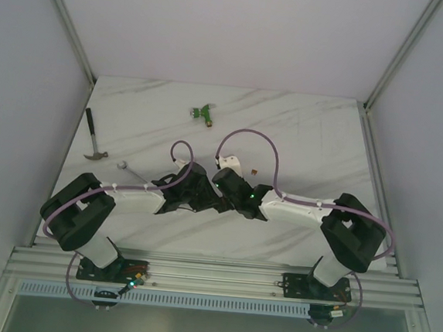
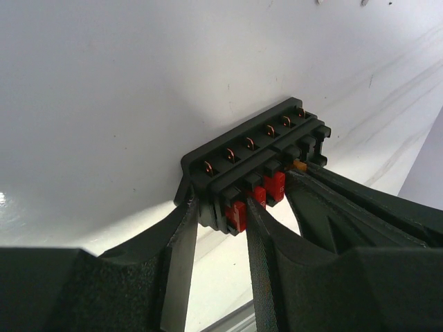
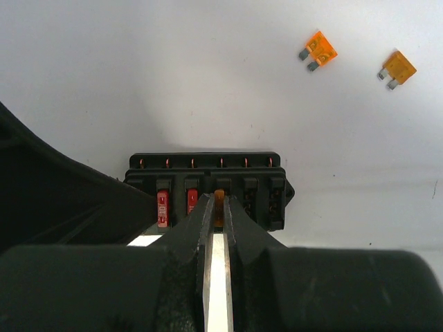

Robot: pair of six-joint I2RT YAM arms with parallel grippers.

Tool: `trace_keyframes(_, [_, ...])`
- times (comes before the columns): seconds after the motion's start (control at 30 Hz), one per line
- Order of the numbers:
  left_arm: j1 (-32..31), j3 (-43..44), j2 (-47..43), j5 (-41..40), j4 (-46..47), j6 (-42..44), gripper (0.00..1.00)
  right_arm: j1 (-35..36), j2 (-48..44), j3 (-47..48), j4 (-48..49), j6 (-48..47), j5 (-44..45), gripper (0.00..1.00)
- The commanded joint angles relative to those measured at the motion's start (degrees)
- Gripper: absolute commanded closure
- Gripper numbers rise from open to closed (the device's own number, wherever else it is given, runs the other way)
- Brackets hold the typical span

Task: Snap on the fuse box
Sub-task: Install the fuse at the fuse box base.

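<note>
Fuse box [image 3: 208, 166], a small black rectangular plastic block, sits near the middle of the white marbled table [image 1: 310, 127], with one end clamped in the left hand [image 2: 219, 216]. The right hand [image 3: 219, 207] is pinched together on an orange blade fuse [image 3: 219, 197] at the third slot, beside two seated red fuses [image 3: 163, 207]. If the fuse is pressed in off-line, its blades could jam, or the box could twist out of the left hand's hold.

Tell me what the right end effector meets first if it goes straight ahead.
The fuse box: the right end effector pinches an orange fuse right at one of its slots, probably touching.
</note>
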Motion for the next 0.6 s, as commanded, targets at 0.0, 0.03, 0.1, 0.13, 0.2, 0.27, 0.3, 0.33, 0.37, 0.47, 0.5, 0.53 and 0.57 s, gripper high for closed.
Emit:
trace_keyframes(0.0, [0.3, -0.6, 1.2, -1.0, -3.5, 1.3, 0.58, -0.1, 4.3, -5.4, -12.9, 1.2, -8.2, 1.00])
trace_keyframes(0.03, [0.4, -0.7, 1.3, -1.0, -3.6, 1.4, 0.58, -0.4, 3.5, -4.8, -12.9, 1.2, -8.3, 1.00])
trace_keyframes(0.1, [0.5, -0.9, 1.1, -1.3, -3.9, 1.4, 0.58, -1.0, 2.2, -3.8, -12.7, 1.2, -8.6, 1.00])
trace_keyframes(0.13, [0.6, -1.0, 0.9, -1.4, -4.0, 1.5, 0.58, -1.5, 1.7, -3.5, -12.7, 1.3, -8.7, 1.00])
trace_keyframes(0.2, [0.8, -1.3, 0.6, -1.7, -4.3, 1.5, 0.58, -2.9, 1.0, -3.4, -12.7, 1.7, -9.1, 1.00])
trace_keyframes(0.27, [0.9, -1.5, 0.3, -2.0, -4.7, 1.7, 0.58, -4.5, 0.5, -3.7, -12.8, 1.7, -9.9, 1.00])
trace_keyframes(0.3, [1.0, -1.5, 0.2, -2.1, -4.9, 1.8, 0.58, -5.0, 0.1, -3.7, -12.8, 1.6, -10.3, 1.00])
trace_keyframes(0.33, [1.2, -1.5, 0.1, -2.1, -5.0, 1.9, 0.58, -5.2, -0.2, -3.7, -12.9, 1.5, -10.5, 1.00])
trace_keyframes(0.37, [1.2, -1.4, 0.1, -2.1, -5.1, 2.0, 0.58, -5.3, -0.6, -3.6, -13.0, 1.2, -10.9, 1.00])
trace_keyframes(0.47, [1.3, -1.3, 0.4, -2.0, -5.2, 2.2, 0.58, -5.6, -0.8, -3.0, -12.9, 0.7, -11.8, 1.00])
trace_keyframes(0.5, [1.3, -1.2, 0.5, -2.0, -5.2, 2.2, 0.58, -5.5, -0.5, -2.9, -12.9, 0.5, -12.0, 1.00])
trace_keyframes(0.53, [1.2, -1.2, 0.6, -1.9, -5.1, 2.2, 0.58, -5.5, -0.1, -2.8, -13.1, 0.4, -12.1, 1.00])
trace_keyframes(0.57, [1.2, -1.2, 0.7, -1.9, -5.1, 2.2, 0.58, -5.5, 0.5, -2.8, -13.2, 0.2, -12.2, 1.00])
